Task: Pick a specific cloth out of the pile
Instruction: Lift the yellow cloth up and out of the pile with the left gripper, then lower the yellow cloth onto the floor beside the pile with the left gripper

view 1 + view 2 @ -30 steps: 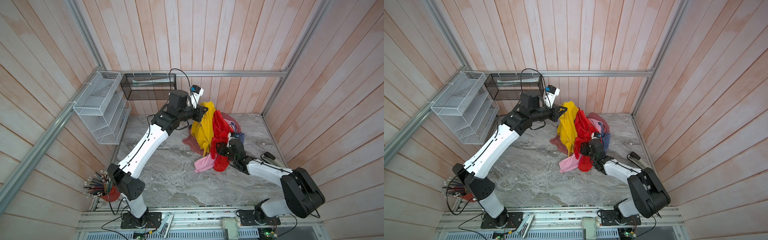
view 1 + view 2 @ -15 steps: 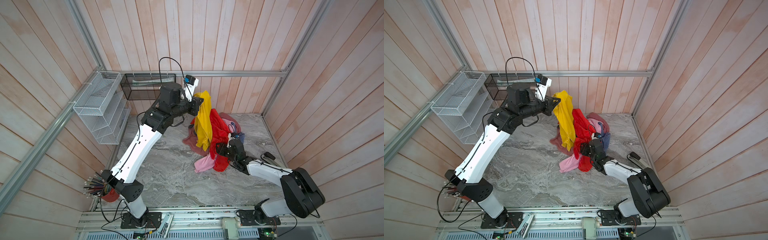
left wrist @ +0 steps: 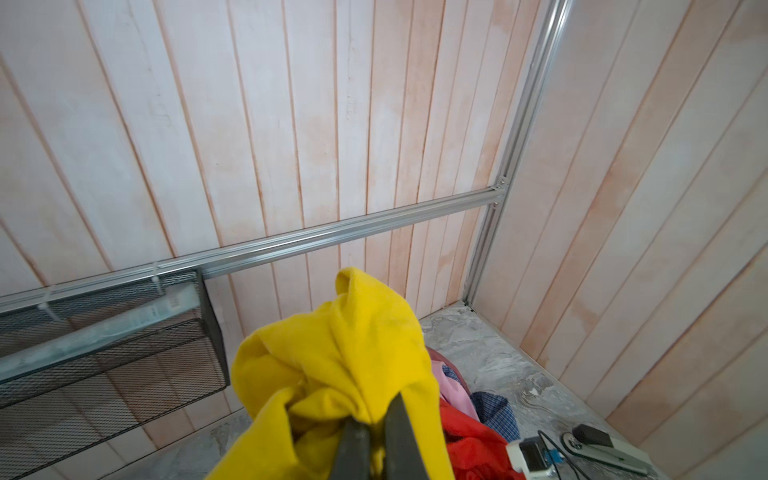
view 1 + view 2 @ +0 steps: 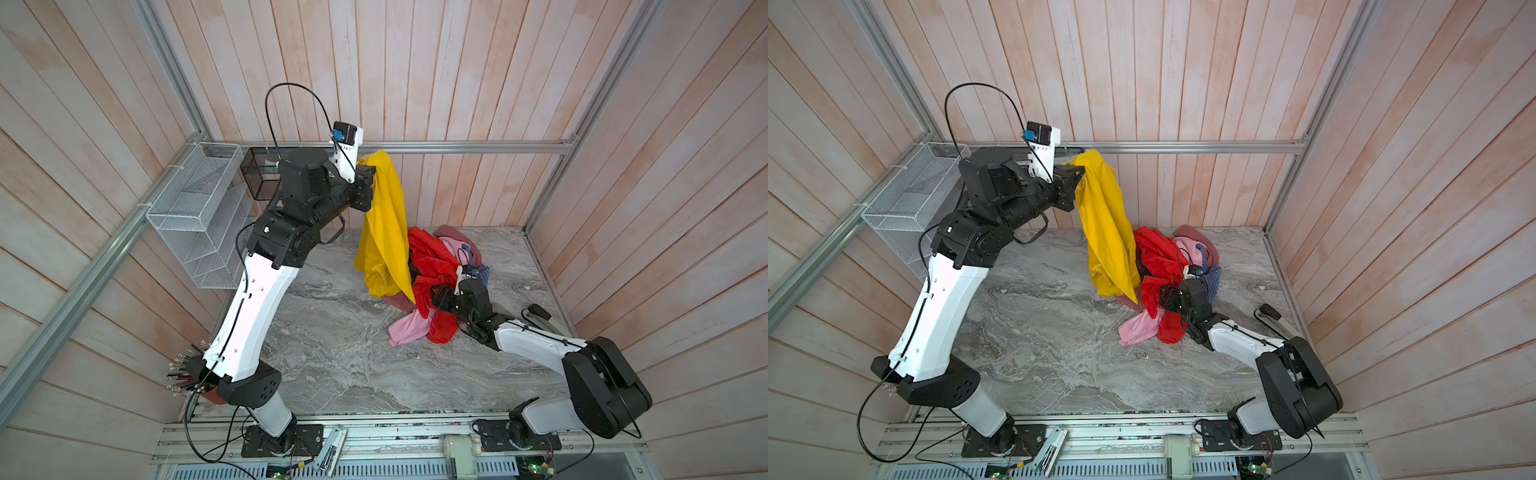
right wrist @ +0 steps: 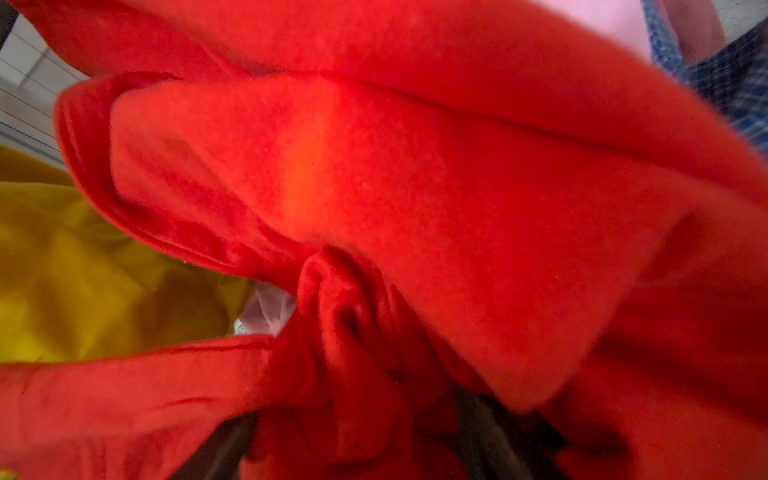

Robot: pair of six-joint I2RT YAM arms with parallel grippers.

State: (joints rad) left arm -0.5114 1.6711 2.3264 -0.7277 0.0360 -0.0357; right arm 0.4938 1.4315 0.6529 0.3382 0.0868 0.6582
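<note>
Left gripper (image 3: 376,419) pinched tight on the cloth (image 4: 384,232), holding it high
The cloth's lower end hangs down in front of the pile (image 4: 440,266); whether they touch is unclear. The right gripper (image 5: 353,440) is buried in the red cloth (image 5: 415,187), its blurred fingers (image 5: 484,432) apart with a fold between them; grasping or released, I cannot tell
</note>
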